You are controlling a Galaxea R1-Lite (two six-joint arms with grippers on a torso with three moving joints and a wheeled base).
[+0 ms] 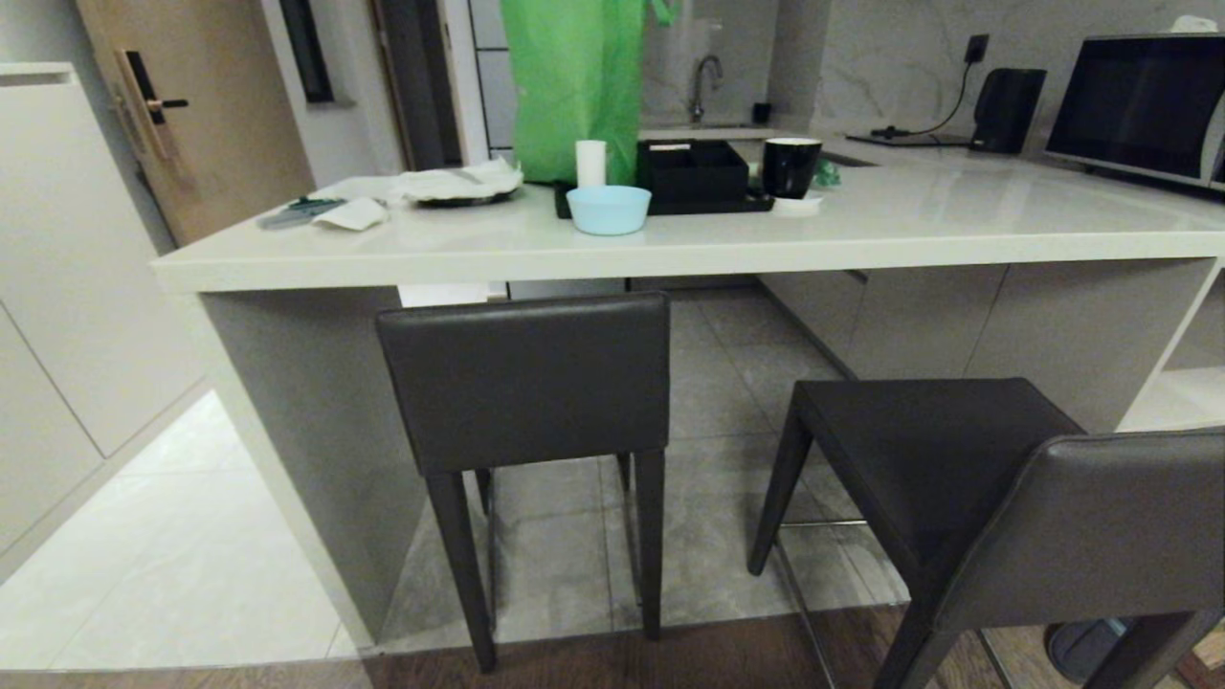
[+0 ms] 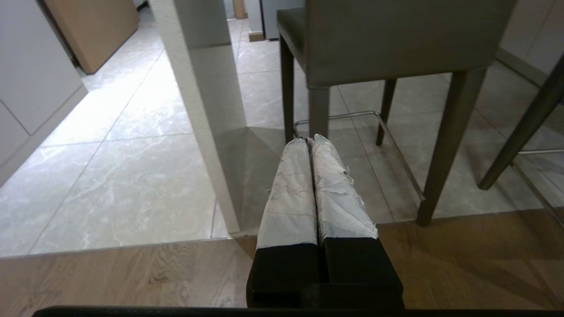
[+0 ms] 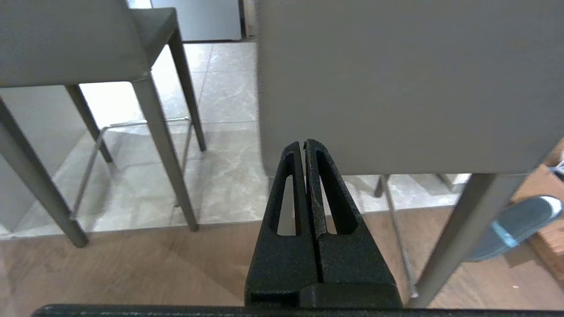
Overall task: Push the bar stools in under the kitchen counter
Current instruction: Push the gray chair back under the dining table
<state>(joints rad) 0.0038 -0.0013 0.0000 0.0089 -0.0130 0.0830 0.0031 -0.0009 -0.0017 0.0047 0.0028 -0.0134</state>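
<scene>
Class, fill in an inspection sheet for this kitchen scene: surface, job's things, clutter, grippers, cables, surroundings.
Surface: kitchen counter, off-white slab, crowded toward its left end.
Job's things: left bar stool close under the counter edge; right bar stool stands farther out, seat exposed.
Clutter: blue bowl, black mug, black tray, green bag, papers.
Grippers: left gripper shut, empty; right gripper shut, empty, facing a stool back.
Cables: black cord from a wall socket.
Surroundings: microwave, sink tap, wooden door.
</scene>
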